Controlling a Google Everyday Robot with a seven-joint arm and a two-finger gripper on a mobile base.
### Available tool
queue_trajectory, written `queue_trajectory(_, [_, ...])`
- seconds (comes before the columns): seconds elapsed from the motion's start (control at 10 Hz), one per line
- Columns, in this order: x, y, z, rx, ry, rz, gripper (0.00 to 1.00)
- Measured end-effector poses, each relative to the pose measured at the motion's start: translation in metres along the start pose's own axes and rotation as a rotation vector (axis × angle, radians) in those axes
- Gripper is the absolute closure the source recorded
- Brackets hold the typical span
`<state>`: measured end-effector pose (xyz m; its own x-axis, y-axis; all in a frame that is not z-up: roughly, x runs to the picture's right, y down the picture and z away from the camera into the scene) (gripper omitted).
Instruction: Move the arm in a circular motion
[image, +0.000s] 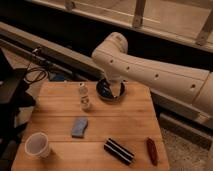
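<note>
The arm (150, 70) is large, glossy and white, with small dark dots along its casing. It reaches in from the right, bends at a bulbous joint (112, 47) and points down over the far edge of the wooden table (60, 90). The gripper (111, 90) is pale and hangs at the arm's end just above the table's back edge, right of a small white bottle (84, 96).
On the table lie a blue sponge (79, 127), a white cup (38, 145) at the front left, a black striped can (119, 151) on its side and a dark red object (151, 151) at the front right. Black cables (35, 72) and dark equipment stand to the left.
</note>
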<state>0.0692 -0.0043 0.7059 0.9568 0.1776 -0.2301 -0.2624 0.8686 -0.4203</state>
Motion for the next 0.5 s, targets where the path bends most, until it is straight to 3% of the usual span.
queue_trajectory(0.1, [0.005,0.003,0.009,-0.034,-0.008,0.013,0.35])
queue_trajectory(0.2, [0.021,0.009,0.028,-0.094,-0.02,0.038,0.35])
queue_trajectory(0.5, [0.07,0.017,0.069,-0.22,-0.052,0.135,0.35])
